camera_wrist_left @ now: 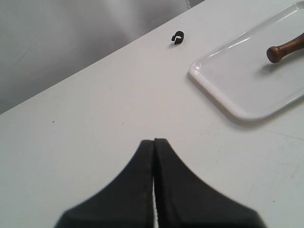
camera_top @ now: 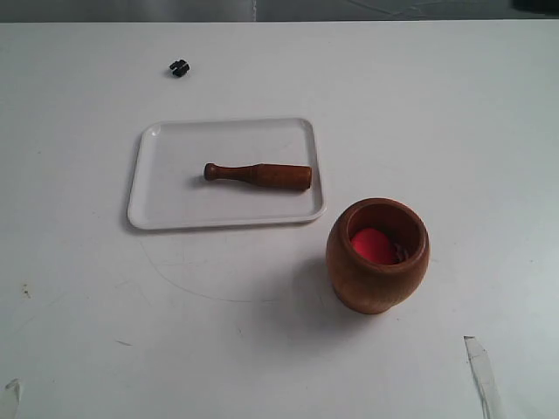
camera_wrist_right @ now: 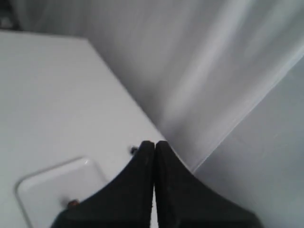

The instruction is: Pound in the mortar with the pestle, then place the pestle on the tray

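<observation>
The brown wooden mortar (camera_top: pixel 377 255) stands upright on the white table, right of centre, with a red ball (camera_top: pixel 374 245) inside. The dark-brown pestle (camera_top: pixel 258 175) lies flat on the white tray (camera_top: pixel 166 209), knobbed end to the left; that knob (camera_wrist_left: pixel 274 53) also shows in the left wrist view on the tray (camera_wrist_left: pixel 228 80). Neither gripper appears in the exterior view. My left gripper (camera_wrist_left: pixel 154 141) is shut with nothing in it, above bare table well short of the tray. My right gripper (camera_wrist_right: pixel 154 142) is shut and empty, with a corner of the tray (camera_wrist_right: pixel 52 190) beyond it.
A small black clip-like part (camera_top: pixel 179 67) lies on the table behind the tray, seen too in the left wrist view (camera_wrist_left: pixel 177 37). A strip of clear tape (camera_top: pixel 482 371) lies at the front right. The table's far edge meets a grey backdrop.
</observation>
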Action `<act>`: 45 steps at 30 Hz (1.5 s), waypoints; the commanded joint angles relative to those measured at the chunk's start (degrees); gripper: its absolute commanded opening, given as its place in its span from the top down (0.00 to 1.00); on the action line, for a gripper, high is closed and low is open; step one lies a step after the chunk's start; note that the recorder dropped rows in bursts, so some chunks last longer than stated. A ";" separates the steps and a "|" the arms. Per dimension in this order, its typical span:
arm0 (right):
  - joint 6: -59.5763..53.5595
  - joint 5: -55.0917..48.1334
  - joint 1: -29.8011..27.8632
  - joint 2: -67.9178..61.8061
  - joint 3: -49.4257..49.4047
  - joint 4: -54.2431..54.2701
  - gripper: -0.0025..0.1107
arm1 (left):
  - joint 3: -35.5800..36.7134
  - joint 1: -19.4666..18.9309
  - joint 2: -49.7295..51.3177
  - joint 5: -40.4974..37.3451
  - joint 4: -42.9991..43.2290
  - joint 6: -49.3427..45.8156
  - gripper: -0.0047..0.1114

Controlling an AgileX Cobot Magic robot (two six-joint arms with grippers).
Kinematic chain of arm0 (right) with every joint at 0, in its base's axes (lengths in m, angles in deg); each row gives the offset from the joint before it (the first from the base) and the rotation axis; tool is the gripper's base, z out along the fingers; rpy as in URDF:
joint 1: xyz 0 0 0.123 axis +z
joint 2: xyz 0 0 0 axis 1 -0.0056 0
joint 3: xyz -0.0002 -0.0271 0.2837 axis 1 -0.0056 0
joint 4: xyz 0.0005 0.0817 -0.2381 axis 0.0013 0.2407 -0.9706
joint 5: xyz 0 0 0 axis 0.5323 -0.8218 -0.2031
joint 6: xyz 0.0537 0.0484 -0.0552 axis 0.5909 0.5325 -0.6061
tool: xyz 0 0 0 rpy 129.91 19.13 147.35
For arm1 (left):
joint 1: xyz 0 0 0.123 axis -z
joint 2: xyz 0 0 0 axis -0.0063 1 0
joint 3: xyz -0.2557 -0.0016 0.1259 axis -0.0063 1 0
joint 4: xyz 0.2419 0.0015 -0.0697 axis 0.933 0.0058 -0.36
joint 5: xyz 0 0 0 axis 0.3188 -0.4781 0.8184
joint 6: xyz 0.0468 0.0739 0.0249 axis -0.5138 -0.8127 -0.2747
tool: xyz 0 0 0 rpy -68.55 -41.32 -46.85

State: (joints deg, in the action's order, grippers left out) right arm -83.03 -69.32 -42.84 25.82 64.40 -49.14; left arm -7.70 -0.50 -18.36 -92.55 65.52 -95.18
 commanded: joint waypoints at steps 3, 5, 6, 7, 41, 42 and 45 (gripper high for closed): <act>-2.34 14.19 -0.04 22.64 -18.60 -0.53 0.98 | 0.03 0.44 -0.07 0.17 -0.42 0.47 0.96; -2.34 14.04 -0.04 29.46 -21.61 -0.53 0.98 | 0.03 0.44 -0.07 0.17 -0.42 0.47 0.96; -2.34 13.37 -0.04 32.05 -22.41 -0.53 0.98 | 0.03 0.44 -0.07 0.17 -0.42 0.47 0.96; -2.45 12.43 -0.04 34.21 -22.97 -0.41 0.98 | 0.03 0.44 -0.07 0.17 -0.42 0.47 0.96; -0.74 -0.67 -0.04 50.94 -35.45 19.46 0.98 | 0.03 0.44 -0.07 0.17 -0.42 0.47 0.96; 3.15 0.24 -0.04 50.89 -36.15 16.70 0.98 | 0.03 0.44 -0.07 0.17 -0.42 0.47 0.96; 32.83 0.37 -0.04 50.79 -39.23 -0.26 0.98 | 0.03 0.44 -0.07 0.17 -0.42 0.47 0.96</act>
State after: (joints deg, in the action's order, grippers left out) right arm -72.53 -70.12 -42.84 76.67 27.85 -36.44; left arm -7.70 -0.50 -18.36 -92.55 65.52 -95.18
